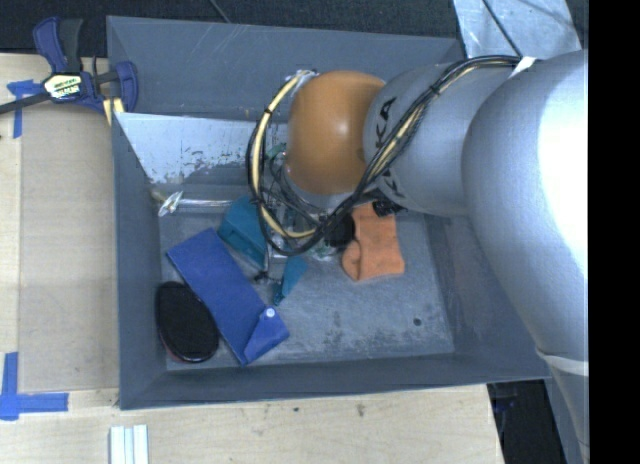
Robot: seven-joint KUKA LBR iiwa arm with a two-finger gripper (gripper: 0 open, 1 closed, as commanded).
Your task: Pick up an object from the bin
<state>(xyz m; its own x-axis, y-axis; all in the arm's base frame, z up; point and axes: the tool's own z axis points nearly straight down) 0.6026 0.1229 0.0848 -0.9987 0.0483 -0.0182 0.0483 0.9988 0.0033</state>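
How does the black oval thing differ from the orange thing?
The black oval thing is dark and rounded; the orange thing is bright and blocky. The black one lies lower left beside a blue flat piece; the orange one right of middle, partly under the arm. Both lie flat.

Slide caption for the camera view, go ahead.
Gripper low over a teal thing mid-bin, between a blue cloth and an orange sponge.
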